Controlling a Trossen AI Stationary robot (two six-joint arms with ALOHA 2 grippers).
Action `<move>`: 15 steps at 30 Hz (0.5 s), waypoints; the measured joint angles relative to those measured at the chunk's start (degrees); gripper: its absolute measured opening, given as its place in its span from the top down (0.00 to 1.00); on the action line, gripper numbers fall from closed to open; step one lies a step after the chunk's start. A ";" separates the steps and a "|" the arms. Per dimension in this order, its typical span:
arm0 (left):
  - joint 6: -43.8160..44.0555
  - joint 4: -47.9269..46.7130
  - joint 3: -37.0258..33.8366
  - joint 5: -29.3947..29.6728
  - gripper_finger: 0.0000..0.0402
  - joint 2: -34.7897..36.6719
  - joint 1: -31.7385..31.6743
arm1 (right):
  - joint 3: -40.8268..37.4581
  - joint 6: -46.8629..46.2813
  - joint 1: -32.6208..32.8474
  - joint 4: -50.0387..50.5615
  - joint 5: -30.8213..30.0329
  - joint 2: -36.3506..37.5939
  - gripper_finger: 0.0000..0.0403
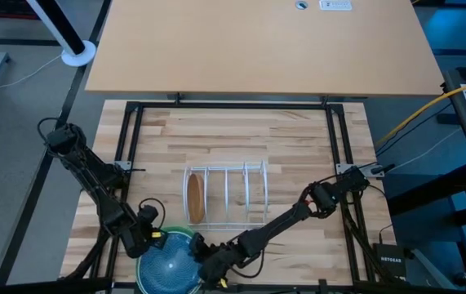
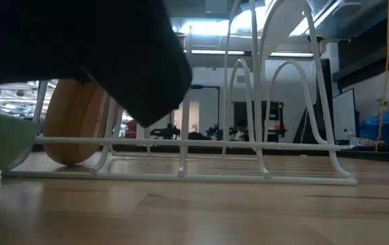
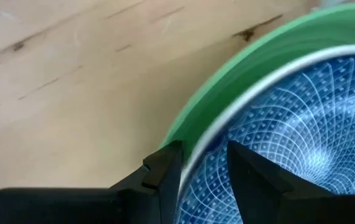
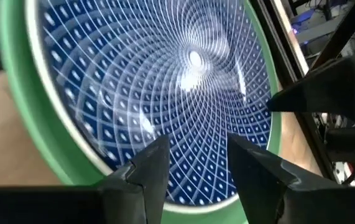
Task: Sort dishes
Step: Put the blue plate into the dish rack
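A dark blue plate [image 1: 167, 263] with a white net pattern lies on a green plate [image 1: 185, 238] at the table's near edge. A thin white edge [image 3: 209, 135] shows between them; whether it is the white plate, I cannot tell. The tan-brown plate [image 1: 194, 198] stands on edge in the leftmost slot of the white wire rack [image 1: 245, 194]. My left gripper [image 3: 203, 169] is open at the stack's far-left rim, one finger over the green rim, one over the blue plate. My right gripper [image 4: 197, 163] is open above the blue plate's right rim. My left gripper comes slanting down at the stack's rim [image 3: 196, 155], with one finger [image 3: 165, 171] outside the blue plate's edge and the other [image 3: 252, 174] inside it. Whether either finger touches a plate, I cannot tell.
The rack's other slots [image 1: 253, 192] to the right of the tan plate hold nothing. A black frame [image 1: 130, 147] borders the wooden table on the left, far and right sides. In the low view an arm [image 2: 112, 54] hangs dark in front of the rack [image 2: 249, 136].
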State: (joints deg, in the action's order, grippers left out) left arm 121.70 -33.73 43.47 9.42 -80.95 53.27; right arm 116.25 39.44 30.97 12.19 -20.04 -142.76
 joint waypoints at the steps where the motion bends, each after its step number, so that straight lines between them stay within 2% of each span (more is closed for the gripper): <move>1: -0.33 -0.05 0.00 -0.01 0.69 0.00 -0.18 | 0.00 0.01 -0.03 0.09 0.04 0.00 0.59; 15: 2.54 -5.73 0.04 0.04 0.69 0.07 -0.56 | 1.97 8.46 2.95 -0.13 0.84 0.09 0.59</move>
State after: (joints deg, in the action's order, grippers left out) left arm 124.24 -39.46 43.51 9.45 -80.88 52.71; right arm 118.21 47.90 33.92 12.06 -19.19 -142.67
